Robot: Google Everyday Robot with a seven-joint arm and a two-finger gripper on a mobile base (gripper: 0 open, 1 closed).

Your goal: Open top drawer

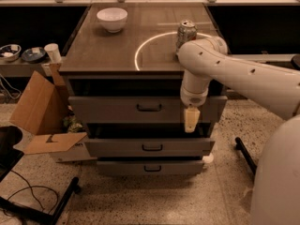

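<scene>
Gripper: the cream-coloured gripper [191, 120] hung before the right part of the wide grey metal top drawer [108, 109], covering a strip of its front panel.
Drawer inside: lay in shadow under the brown tabletop [108, 50]; could not be made out.
White robot arm [243, 78]: cut off by the right edge.
Silver drink can [187, 30]: base hidden behind the arm.
Black floor stand [37, 206]: cut off at the bottom-left corner.
</scene>
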